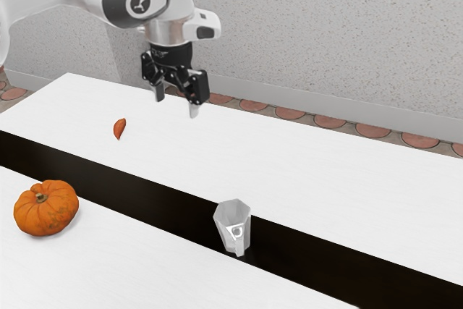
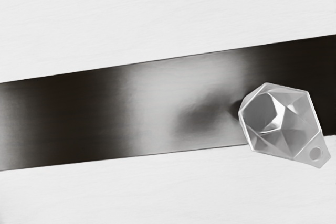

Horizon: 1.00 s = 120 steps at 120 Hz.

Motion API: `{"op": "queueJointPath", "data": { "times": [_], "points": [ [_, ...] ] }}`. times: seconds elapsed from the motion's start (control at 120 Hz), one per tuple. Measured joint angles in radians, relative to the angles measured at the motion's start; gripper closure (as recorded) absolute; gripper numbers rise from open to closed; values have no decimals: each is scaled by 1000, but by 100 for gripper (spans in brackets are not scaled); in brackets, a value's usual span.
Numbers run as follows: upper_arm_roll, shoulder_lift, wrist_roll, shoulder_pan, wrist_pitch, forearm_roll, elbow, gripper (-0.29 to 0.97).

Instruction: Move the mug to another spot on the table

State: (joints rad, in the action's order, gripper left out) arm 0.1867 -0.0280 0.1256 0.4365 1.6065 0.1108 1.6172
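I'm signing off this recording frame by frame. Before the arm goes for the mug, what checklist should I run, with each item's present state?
1. The gripper is open and empty: ok.
2. The mug stands upright on the dark stripe: ok.
3. The gripper is above the mug: not ok; it hangs toward the exterior view's left, over the far white part.
4. The mug's handle is located: ok, seen in the wrist view.
5. The pumpkin and the small orange piece stand apart from the mug: ok.
6. Bare table for a new spot: ok.
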Motion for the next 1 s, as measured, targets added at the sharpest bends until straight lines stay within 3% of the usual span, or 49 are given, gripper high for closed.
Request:
{"op": "queueJointPath", "data": {
  "times": [0.217,0.367,0.792,1.0],
  "points": [
    [-28,-6,0,-2,39,-4,21,0],
    [-30,-29,38,14,129,-70,126,0],
    [-72,-80,450,9,388,-301,372,0],
    [-164,-99,643,28,563,-340,510,0]
  ]
}}
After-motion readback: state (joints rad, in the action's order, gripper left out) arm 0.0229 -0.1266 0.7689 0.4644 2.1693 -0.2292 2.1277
